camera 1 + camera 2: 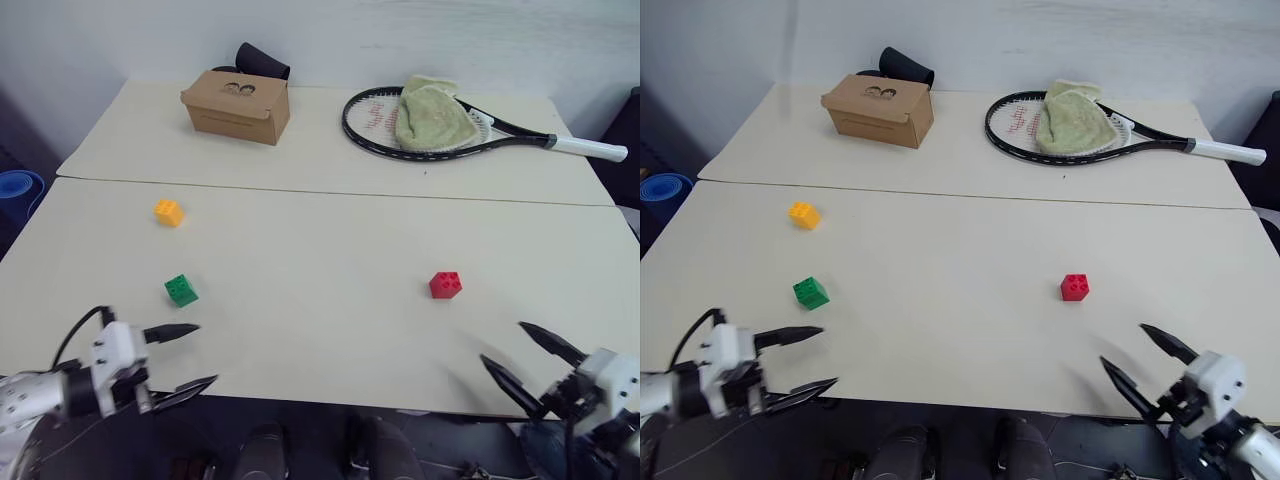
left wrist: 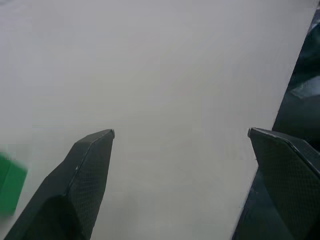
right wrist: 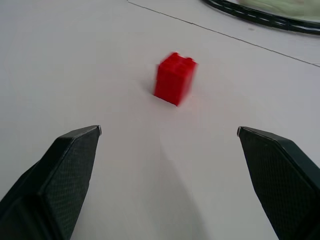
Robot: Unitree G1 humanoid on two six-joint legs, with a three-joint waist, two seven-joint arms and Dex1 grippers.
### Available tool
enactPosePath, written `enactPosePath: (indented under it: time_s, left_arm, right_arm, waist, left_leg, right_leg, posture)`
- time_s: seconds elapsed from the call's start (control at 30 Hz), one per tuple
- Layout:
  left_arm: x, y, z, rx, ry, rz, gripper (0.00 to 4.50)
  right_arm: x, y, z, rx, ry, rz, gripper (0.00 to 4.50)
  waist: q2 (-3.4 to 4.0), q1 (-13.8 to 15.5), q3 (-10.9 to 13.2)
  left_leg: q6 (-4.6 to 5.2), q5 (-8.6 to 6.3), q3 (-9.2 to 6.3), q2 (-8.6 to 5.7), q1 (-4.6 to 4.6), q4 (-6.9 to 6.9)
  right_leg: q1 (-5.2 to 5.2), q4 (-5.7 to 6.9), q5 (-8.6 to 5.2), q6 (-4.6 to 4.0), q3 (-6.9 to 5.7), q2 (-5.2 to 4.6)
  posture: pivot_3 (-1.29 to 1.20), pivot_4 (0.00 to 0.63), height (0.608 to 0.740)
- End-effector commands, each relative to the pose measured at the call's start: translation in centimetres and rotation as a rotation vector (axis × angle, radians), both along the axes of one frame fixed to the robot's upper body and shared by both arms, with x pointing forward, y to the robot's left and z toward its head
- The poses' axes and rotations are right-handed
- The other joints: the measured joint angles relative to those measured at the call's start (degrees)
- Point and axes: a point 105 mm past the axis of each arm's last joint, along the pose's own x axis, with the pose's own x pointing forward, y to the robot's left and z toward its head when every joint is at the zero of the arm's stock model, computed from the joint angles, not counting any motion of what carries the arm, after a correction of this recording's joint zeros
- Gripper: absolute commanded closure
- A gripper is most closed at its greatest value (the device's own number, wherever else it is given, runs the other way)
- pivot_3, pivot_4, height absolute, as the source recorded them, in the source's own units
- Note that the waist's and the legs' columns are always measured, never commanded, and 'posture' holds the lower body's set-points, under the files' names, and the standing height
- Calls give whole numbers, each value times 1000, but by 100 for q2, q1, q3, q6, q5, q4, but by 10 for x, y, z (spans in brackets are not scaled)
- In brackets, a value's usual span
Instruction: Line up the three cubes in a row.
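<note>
Red studded plastic cube (image 3: 174, 79) sits ahead of my right gripper (image 1: 520, 356); my left gripper (image 1: 193, 355) nears the green studded plastic cube (image 1: 181, 290); both jaws released, empty.

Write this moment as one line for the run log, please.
left gripper: open, empty, near green cube | right gripper: open, empty, facing red cube | yellow-orange cube: apart | row: not started

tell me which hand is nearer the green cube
Left. The left hand sits open just below the green cube at the near table edge; the right hand is far across, nearer the red cube.
</note>
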Motion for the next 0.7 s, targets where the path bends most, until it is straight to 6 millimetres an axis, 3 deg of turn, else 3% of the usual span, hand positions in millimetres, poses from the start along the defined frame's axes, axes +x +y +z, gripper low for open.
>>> enactPosePath:
  time_s: [0.03,0.13,0.33,0.47,0.53,0.7]
  left_arm:
    - [-2,-20,-1,-9,-9,-74,1]
    - [-4,-29,-5,-51,73,-138,1]
    - [8,-35,0,-47,33,-169,1]
    - [12,-38,2,-52,9,-172,1]
    - [14,-38,3,-52,-5,-158,1]
    - [15,-38,3,-38,-45,-128,1]
  right_arm:
    - [-2,7,0,18,-11,-68,0]
    - [10,33,-3,73,-15,-93,0]
    - [76,77,39,147,-181,-103,0]
    - [111,86,46,140,-195,-137,0]
    - [122,91,44,133,-175,-135,0]
    - [134,95,34,110,-110,-116,0]
  waist:
    - [1,-75,0]
    - [2,-166,0]
    - [4,-260,-1]
    - [1,-288,-3]
    - [-3,-256,-5]
    - [-3,-293,-5]
  left_leg:
    - [0,0,0,0,0,-1]
    - [-4,-1,22,7,0,0]
    - [-44,14,20,19,6,4]
    - [-36,30,21,16,-18,6]
    - [-76,46,21,23,-26,2]
    - [-59,36,33,24,-29,8]
  right_leg:
    - [0,0,0,0,1,0]
    - [4,13,-2,-4,26,10]
    - [-18,18,-6,-20,42,31]
    - [-56,44,5,-18,56,45]
    - [-69,50,-5,-24,55,59]
    - [-73,51,-8,-19,58,61]
  posture:
    - [0,150,740]
    - [0,150,740]
    - [0,150,740]
    - [0,150,740]
    - [0,150,740]
    - [0,150,740]
